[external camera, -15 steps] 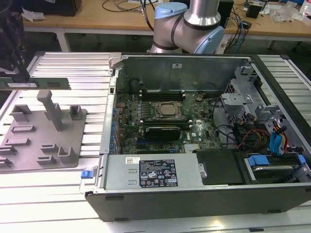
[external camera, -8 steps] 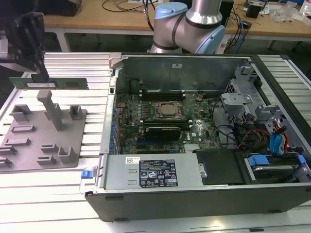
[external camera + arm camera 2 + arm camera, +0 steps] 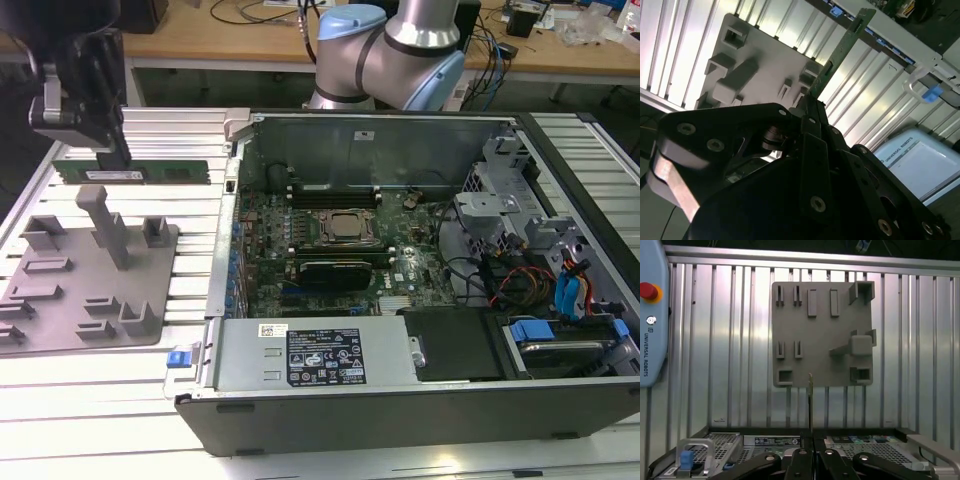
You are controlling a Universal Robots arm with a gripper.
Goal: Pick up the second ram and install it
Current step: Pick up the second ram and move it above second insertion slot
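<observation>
Gripper [image 3: 117, 155] pinches the second ram [image 3: 165, 172] (edge-on in the first wrist view), holding it level above the grey fixture plate [image 3: 60, 310], seemingly clear of it.

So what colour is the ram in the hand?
The ram is green with a white label, best seen in the exterior view.

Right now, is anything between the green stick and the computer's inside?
Yes. The gripper holds the second ram outside the computer case; its side wall stands between it and the motherboard. The top is open.
</observation>
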